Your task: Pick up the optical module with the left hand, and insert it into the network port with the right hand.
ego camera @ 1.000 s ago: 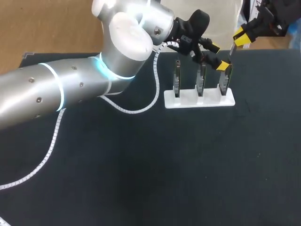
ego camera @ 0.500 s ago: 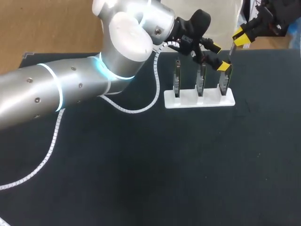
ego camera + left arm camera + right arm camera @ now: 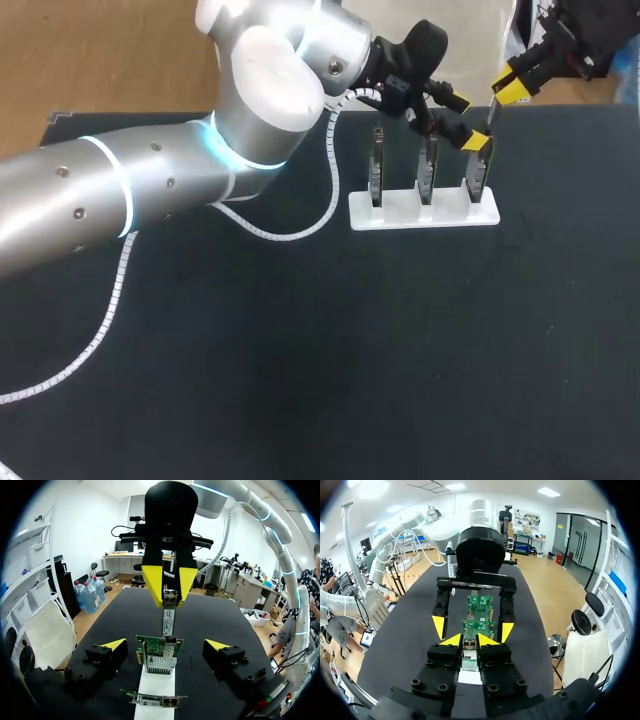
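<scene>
**Module pinched in the right gripper, over the end card**

The yellow fingers of my right gripper were pressed against the optical module from both sides, holding it by its upper end. The module hung upright, pointing down at the network card under it. Its lower end was at the card's top edge, and I could not tell whether the two touched.

My left gripper held nothing. Its fingers were spread wide, one on either side of that same card and clear of it.

The card stood upright in a white stand with two others like it. It was the one at the stand's right end. The stand sat near the far edge of the dark table, and my left arm reached across to it from the left.
</scene>
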You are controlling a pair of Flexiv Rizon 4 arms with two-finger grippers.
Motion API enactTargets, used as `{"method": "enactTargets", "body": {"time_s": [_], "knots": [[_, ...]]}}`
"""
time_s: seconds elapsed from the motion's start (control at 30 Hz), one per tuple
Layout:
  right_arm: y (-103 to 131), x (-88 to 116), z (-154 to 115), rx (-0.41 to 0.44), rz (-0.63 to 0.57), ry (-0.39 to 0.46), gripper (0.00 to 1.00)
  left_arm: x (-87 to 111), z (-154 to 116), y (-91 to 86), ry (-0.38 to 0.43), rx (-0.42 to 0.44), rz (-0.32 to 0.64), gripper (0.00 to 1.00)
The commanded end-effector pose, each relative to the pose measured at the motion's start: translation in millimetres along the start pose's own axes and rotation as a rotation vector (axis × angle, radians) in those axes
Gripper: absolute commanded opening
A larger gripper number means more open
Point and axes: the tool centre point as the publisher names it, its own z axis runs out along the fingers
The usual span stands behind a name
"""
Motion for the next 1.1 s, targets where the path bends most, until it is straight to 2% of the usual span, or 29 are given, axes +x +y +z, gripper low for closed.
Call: {"method": "enactTargets", "body": {"time_s": [0.03,0.83,1.1], "knots": [[3.7,-0.8,3.6,0.011,0.003,0.009,0.0,-0.5,-0.2,0.2,0.004,0.001,-0.001,1.0],[7.3,2.4,9.6,0.031,0.027,0.036,0.0,-0.5,-0.2,0.2,0.004,0.001,-0.001,1.0],[10.6,-0.8,4.8,0.06,0.029,0.032,0.0,-0.5,-0.2,0.2,0.004,0.001,-0.001,1.0]]}}
